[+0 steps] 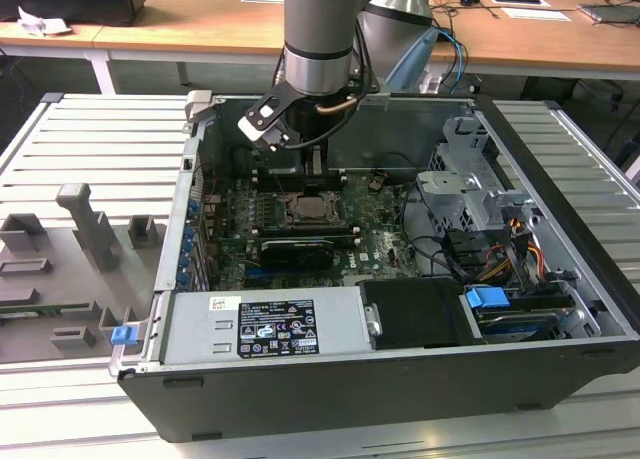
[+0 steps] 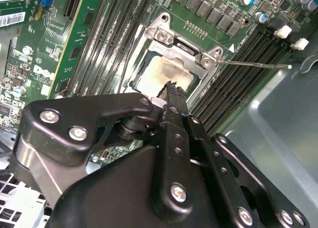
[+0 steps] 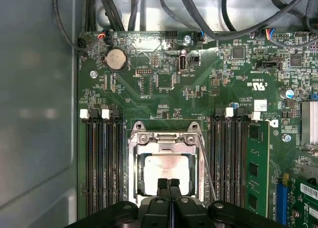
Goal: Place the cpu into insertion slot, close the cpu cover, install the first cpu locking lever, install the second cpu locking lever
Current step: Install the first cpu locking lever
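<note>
The cpu (image 3: 166, 171), a pale silver square, lies in the insertion slot (image 1: 315, 211) on the green board. The cpu cover (image 3: 164, 138), a silver frame, lies down around it; in the second wrist view the cover (image 2: 166, 37) shows its screwed end. A thin wire locking lever (image 3: 207, 171) runs along one side of the socket and angles away from it; its rod (image 2: 253, 64) sticks out over the memory slots. My gripper (image 3: 168, 184) hangs just above the chip's near edge with its black fingertips (image 2: 174, 91) pressed together and nothing between them.
Long black memory slots (image 3: 102, 158) flank the socket on both sides. A green card (image 3: 256, 168) stands beside them. The case's grey wall (image 3: 35, 114) is close on one side. Cables (image 3: 198, 9) cross above the board. A drive cage (image 1: 470, 184) fills the exterior view's right.
</note>
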You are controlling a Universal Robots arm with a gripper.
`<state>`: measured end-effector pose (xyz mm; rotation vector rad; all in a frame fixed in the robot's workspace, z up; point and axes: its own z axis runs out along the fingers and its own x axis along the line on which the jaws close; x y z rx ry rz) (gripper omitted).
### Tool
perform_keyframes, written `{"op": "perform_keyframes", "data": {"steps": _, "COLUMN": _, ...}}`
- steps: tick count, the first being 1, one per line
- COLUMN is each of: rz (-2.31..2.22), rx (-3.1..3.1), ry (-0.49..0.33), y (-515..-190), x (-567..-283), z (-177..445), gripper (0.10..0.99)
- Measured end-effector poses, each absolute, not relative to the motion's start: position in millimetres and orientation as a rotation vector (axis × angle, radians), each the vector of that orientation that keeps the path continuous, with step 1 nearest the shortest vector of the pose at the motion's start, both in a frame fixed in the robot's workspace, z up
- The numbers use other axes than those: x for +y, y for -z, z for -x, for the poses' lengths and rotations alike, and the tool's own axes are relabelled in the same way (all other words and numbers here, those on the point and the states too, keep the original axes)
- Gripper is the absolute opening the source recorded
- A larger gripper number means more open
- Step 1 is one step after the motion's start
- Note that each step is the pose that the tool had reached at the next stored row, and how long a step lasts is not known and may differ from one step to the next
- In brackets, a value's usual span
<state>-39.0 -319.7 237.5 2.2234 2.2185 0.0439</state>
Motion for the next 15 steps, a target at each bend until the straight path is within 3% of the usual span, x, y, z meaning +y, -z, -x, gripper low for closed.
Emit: {"op": "perform_keyframes", "data": {"steps": 15, "rz": -2.221, "rx": 2.217, "ry": -0.039, "y": -255.5, "x": -319.7, "z": 39.0, "gripper": 0.106}}
